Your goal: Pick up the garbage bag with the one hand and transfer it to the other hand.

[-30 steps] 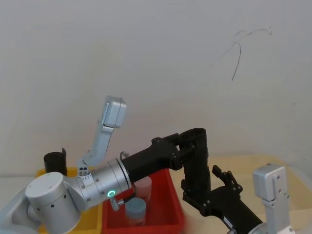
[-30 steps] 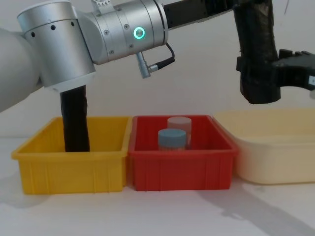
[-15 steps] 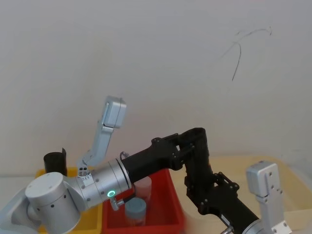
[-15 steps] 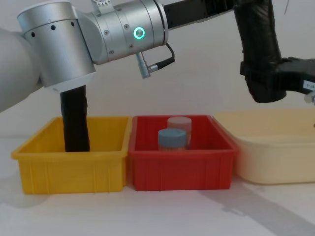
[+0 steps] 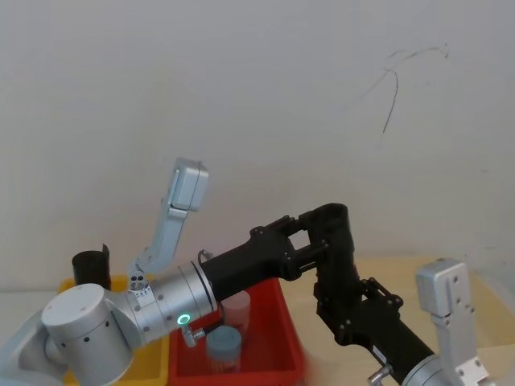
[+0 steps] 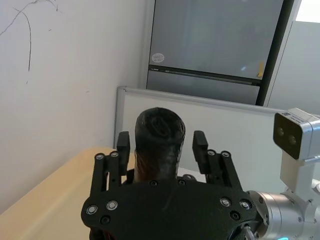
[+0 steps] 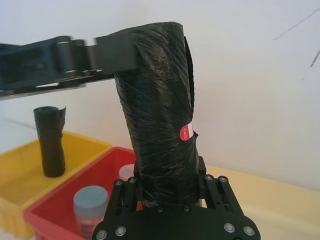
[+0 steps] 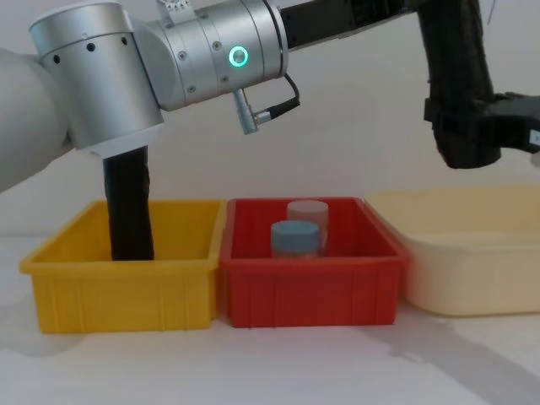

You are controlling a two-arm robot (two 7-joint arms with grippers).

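Over the last sec the bag (image 5: 334,245) shifts to the right and a bit up, while the L arm stays put; its green ring sits at the same spot in head and chest views. So the bag is travelling with the R gripper (image 7: 167,186), not the L one.

R gripper: fingers close in on both sides of the bag's lower end, no gap seen in R wrist view, so it appears clamped and carrying the weight.

L gripper (image 6: 161,145): up at the bag's top end. L wrist view shows its fingers standing either side of the roll w/ a slim gap each side, so it looks let go, or nearly. One finger overlaps the bag's top in R wrist view, so full clearance isn't certain.

Bag now: upright, aloft, well above the bins, roughly over the left part of the cream tub (image 8: 472,278) in chest view. The slim roll (image 8: 128,207) stands in the yellow bin (image 8: 118,295), untouched.

Meaning: handover is prob. done in substance. What's left, by the look of it, is getting the bag fully clear of the L fingers w/o snagging the crinkled plastic.
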